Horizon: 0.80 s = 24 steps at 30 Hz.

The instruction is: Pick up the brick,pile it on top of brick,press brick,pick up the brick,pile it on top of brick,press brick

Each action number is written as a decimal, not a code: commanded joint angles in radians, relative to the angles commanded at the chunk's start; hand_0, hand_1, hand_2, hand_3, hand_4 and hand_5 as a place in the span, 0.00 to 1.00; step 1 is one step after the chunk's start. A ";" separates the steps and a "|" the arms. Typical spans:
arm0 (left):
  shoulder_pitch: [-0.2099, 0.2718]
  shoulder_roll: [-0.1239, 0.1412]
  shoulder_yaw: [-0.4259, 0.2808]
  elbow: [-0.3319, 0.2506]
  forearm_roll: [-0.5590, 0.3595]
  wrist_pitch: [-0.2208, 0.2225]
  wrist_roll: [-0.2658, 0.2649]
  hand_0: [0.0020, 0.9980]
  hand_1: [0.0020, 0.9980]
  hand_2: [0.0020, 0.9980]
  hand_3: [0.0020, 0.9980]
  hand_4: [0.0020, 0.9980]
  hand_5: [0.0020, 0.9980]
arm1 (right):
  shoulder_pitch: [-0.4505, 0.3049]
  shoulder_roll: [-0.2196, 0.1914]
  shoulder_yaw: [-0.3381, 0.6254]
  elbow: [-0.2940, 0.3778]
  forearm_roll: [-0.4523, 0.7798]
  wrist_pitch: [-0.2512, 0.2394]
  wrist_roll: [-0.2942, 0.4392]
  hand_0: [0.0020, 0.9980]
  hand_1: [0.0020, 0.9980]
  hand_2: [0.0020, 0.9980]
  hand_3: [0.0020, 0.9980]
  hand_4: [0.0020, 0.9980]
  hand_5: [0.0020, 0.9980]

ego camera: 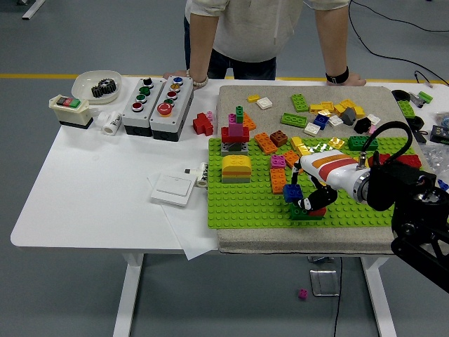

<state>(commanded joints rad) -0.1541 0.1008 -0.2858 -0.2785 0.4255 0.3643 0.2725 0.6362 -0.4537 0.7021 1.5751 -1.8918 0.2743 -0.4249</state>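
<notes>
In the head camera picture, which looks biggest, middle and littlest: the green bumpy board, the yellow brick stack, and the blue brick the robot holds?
1. Green board, by far the biggest.
2. Yellow brick stack.
3. Blue brick in the right hand, the littlest.
</notes>
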 joint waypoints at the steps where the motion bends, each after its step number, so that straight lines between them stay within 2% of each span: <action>1: 0.000 0.000 0.000 0.000 0.000 0.000 0.000 0.76 0.72 0.73 0.59 0.64 0.66 | -0.003 0.003 0.001 0.001 -0.004 -0.003 -0.001 0.09 0.01 0.10 0.46 0.72 0.26; 14: -0.003 0.000 0.007 0.000 -0.013 0.001 -0.004 0.76 0.72 0.73 0.59 0.64 0.66 | -0.018 -0.006 -0.024 0.030 -0.053 -0.020 -0.002 0.09 0.01 0.10 0.46 0.73 0.27; 24: -0.005 0.000 0.009 0.000 -0.017 0.001 -0.004 0.76 0.72 0.73 0.59 0.64 0.66 | -0.029 0.004 -0.037 0.017 -0.057 -0.029 -0.008 0.09 0.01 0.10 0.46 0.74 0.27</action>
<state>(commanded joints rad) -0.1589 0.1004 -0.2766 -0.2790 0.4085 0.3656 0.2683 0.6074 -0.4498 0.6656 1.5923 -1.9490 0.2452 -0.4333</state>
